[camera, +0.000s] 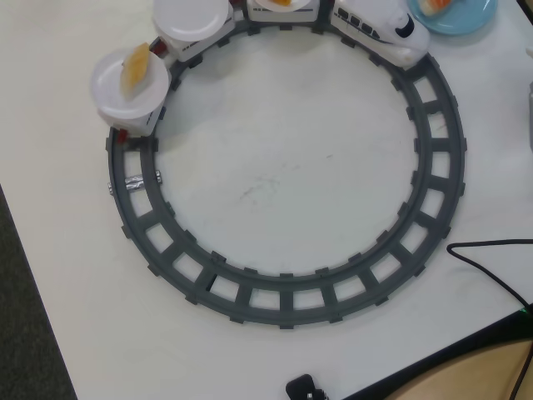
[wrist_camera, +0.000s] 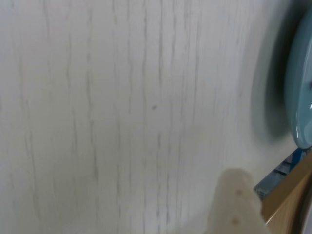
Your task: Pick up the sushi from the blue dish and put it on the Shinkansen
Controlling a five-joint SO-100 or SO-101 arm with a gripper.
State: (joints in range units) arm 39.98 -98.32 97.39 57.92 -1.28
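Observation:
In the overhead view the blue dish [camera: 462, 17] lies at the top right, cut by the frame edge, with the orange-red sushi [camera: 433, 7] on its left part. The white Shinkansen [camera: 383, 29] stands on the grey ring track just left of the dish, pulling cars with round white plates [camera: 129, 79]. My gripper does not show in the overhead view. In the blurred wrist view one pale finger [wrist_camera: 236, 202] rises from the bottom edge over bare table, and the blue dish's rim [wrist_camera: 302, 83] shows at the right edge. The other finger is out of view.
The grey ring track [camera: 433, 192] fills the table's middle. A yellow-orange slice [camera: 135, 67] lies on the left plate car, and another orange piece [camera: 279, 2] on the top car. A black cable [camera: 491, 267] runs at the right. The table edge runs along the bottom right.

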